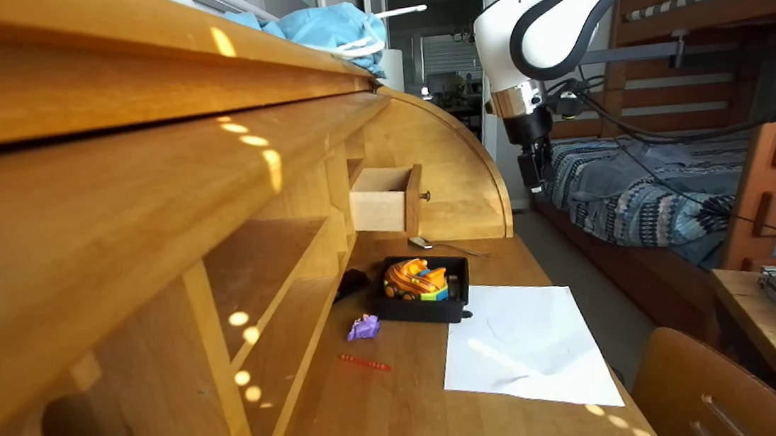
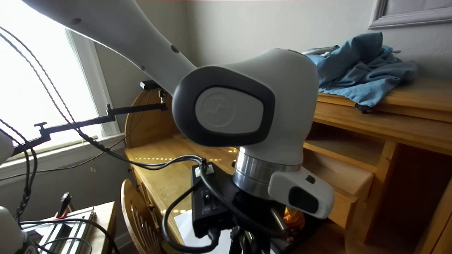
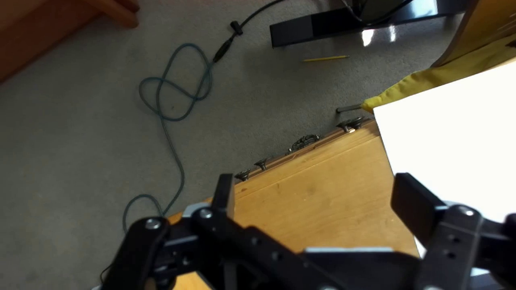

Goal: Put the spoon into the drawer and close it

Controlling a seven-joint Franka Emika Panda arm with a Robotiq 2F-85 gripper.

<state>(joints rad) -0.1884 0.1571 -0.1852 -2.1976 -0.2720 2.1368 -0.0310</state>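
Note:
The spoon (image 1: 422, 242) is metal and lies on the desk, below the drawer and just behind the black tray in an exterior view. The small pale wooden drawer (image 1: 380, 199) stands pulled out of the desk hutch, with a dark knob on its front. It also shows, partly hidden by the arm, in an exterior view (image 2: 339, 173). My gripper (image 1: 532, 181) hangs pointing down, well to the side of the drawer and above the desk's front edge. In the wrist view my gripper (image 3: 316, 189) is open with nothing between its fingers. Spoon and drawer are out of the wrist view.
A black tray (image 1: 411, 310) holding an orange toy (image 1: 417, 279) sits on the desk. Nearby are a purple item (image 1: 364, 327), a red crayon (image 1: 365, 362) and white paper (image 1: 528, 347). A chair (image 1: 710, 386) stands at the desk's front. Blue cloth (image 2: 363, 67) lies on top.

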